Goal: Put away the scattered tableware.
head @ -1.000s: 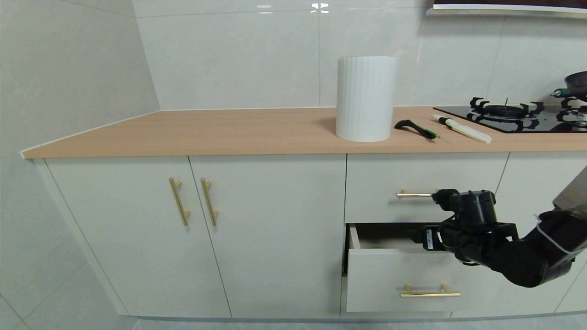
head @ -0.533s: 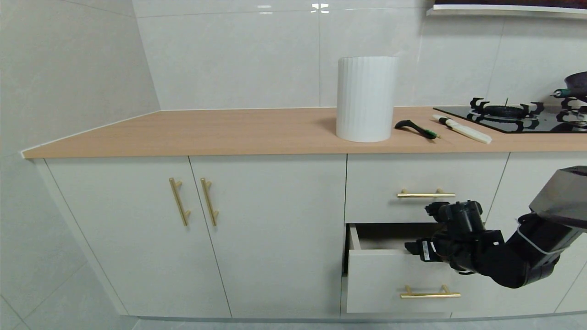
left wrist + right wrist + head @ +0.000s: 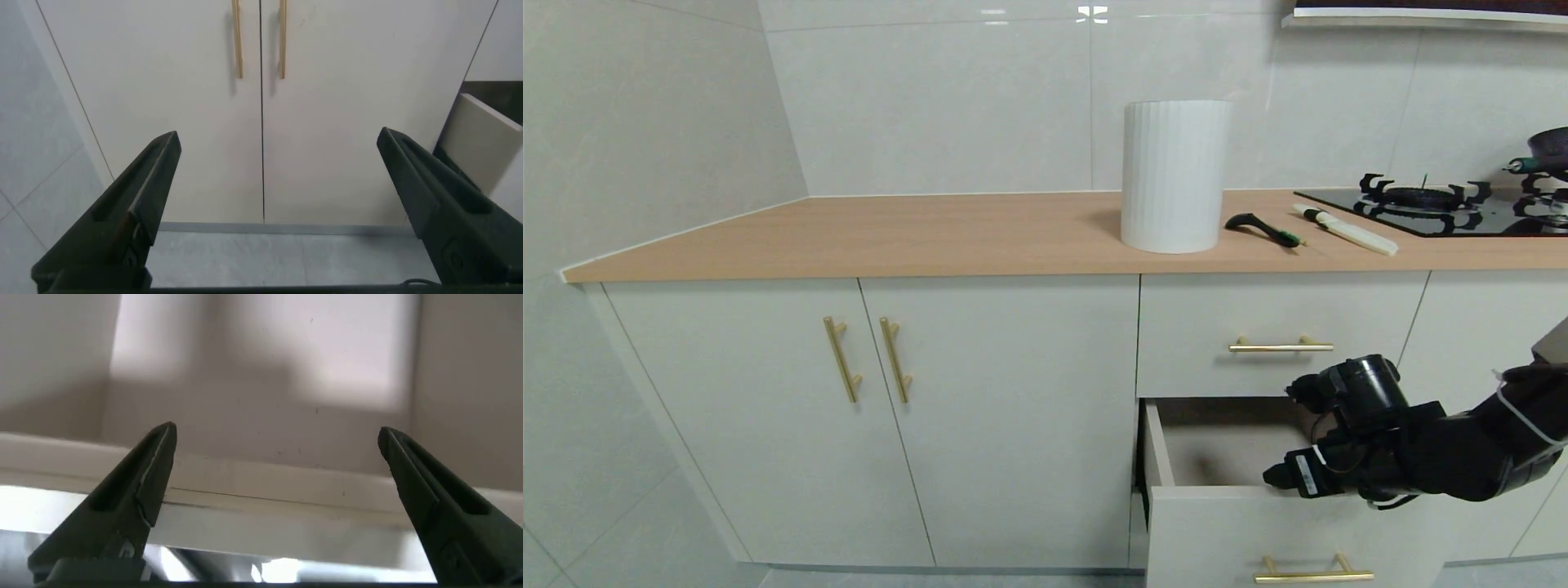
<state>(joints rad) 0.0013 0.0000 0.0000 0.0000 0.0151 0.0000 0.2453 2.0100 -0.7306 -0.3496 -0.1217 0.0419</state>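
A black peeler with a green tip and a white utensil with a dark handle end lie on the wooden countertop, to the right of a tall white ribbed canister. Below them the lower drawer stands pulled out, its inside bare as far as I see. My right gripper sits at the top edge of the drawer front, open; its wrist view faces into the drawer between the spread fingers. My left gripper is open, low before the cabinet doors.
A shut upper drawer with a gold handle sits above the open one. A black gas hob takes the counter's right end, with a dark pan at the edge. Double doors with gold handles are to the left.
The right gripper dropped a little at the lower drawer's front edge and drew back. The lower drawer has slid farther out.
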